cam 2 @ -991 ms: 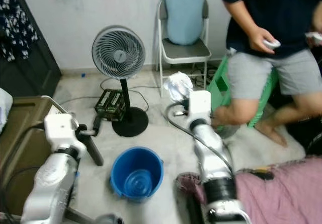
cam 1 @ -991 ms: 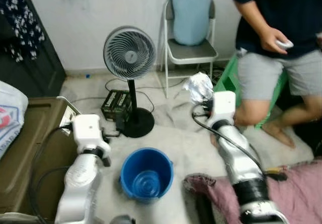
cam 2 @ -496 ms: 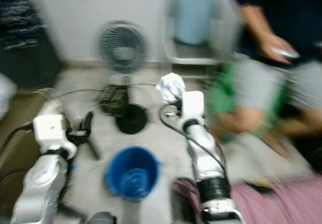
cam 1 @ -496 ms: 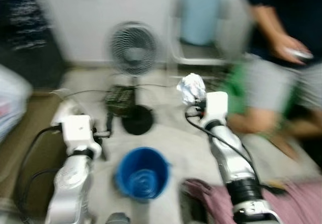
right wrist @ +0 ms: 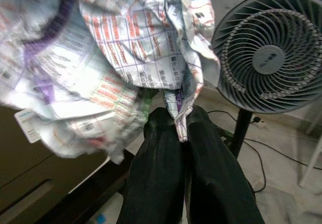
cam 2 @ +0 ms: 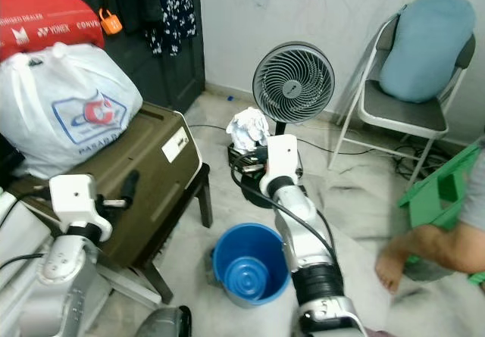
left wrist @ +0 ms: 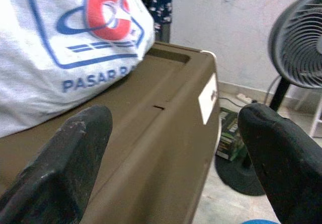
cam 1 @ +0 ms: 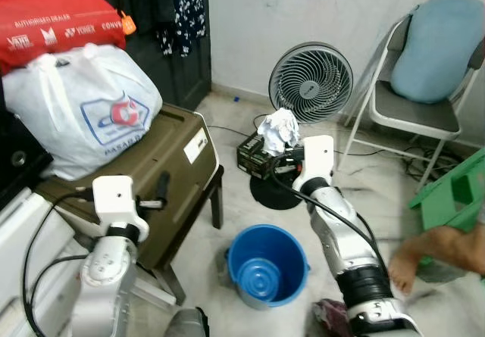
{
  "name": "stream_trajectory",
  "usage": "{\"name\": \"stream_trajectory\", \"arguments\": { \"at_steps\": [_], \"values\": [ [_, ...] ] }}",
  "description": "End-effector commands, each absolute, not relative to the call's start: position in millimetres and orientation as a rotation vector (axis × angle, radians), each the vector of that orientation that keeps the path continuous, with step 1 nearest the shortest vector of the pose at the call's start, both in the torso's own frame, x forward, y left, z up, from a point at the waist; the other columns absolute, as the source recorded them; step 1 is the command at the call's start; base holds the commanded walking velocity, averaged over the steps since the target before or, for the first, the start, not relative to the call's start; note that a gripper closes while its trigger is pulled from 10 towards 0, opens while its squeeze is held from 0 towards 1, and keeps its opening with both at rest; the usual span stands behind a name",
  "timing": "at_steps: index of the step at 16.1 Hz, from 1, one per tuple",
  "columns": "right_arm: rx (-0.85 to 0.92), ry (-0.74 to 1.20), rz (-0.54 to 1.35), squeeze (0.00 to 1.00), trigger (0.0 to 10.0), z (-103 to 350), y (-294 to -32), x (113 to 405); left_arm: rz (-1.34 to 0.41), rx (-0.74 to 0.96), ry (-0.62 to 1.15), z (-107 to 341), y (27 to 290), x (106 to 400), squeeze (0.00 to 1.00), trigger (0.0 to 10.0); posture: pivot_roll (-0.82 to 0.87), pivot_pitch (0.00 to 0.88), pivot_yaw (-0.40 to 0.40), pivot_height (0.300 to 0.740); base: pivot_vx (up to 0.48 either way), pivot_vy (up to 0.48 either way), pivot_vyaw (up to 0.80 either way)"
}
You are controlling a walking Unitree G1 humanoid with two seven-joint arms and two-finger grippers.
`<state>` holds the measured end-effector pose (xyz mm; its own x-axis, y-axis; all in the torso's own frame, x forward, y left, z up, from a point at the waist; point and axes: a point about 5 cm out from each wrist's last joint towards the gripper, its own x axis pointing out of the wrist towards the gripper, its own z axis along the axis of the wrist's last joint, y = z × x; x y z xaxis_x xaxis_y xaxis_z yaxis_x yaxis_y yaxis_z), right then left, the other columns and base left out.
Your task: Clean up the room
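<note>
My right gripper (right wrist: 181,122) is shut on a crumpled wad of printed paper (right wrist: 126,58), pinching its lower edge. It holds the paper (cam 1: 279,130) up in front of the standing fan, above and beyond a blue bucket (cam 1: 267,265) that stands on the floor. The bucket is upright and holds nothing that I can see. My left gripper (left wrist: 171,148) is open, its two black fingers (left wrist: 60,168) spread wide over the brown trunk (left wrist: 166,133). Nothing sits between them.
A white plastic bag (cam 1: 76,110) lies on the brown trunk (cam 1: 163,163), with a red bag (cam 1: 53,19) behind. A standing fan (cam 1: 311,83), a dark box (cam 1: 254,154) at its base, a folding chair (cam 1: 424,102), a green stool (cam 1: 455,197) and a person's foot (cam 1: 413,257) ring the floor.
The camera has swung left, so the trunk and white bag came into view and the person slid to the right edge. My right gripper still holds the paper; the left stays open.
</note>
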<state>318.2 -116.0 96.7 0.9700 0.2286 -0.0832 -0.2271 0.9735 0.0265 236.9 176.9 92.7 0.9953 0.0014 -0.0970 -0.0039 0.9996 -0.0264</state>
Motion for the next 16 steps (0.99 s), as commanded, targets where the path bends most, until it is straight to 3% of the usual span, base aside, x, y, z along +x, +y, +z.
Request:
{"name": "stream_trajectory", "arguments": {
  "at_steps": [1,6,10,16],
  "values": [
    [0.012,0.082,0.204,0.0,10.0,98,-121,320,-0.023,-0.029,0.094,94,173,238,0.0,10.0,0.0,0.0,-0.03,0.74,0.0,0.0,0.0],
    [0.021,0.096,0.164,0.0,10.0,98,-125,321,-0.129,-0.009,0.098,94,175,223,0.0,10.0,0.01,0.0,-0.034,0.74,0.0,0.0,0.0],
    [-0.051,0.225,-0.005,0.0,10.0,84,-146,322,-0.299,0.128,0.134,88,173,203,0.0,10.0,0.04,0.0,-0.037,0.74,0.0,0.0,0.0],
    [-0.063,0.394,0.012,0.0,10.0,56,-125,313,-0.412,0.27,0.141,108,186,166,0.0,10.0,0.15,0.113,0.013,0.74,0.0,0.0,0.0]
  ]
}}
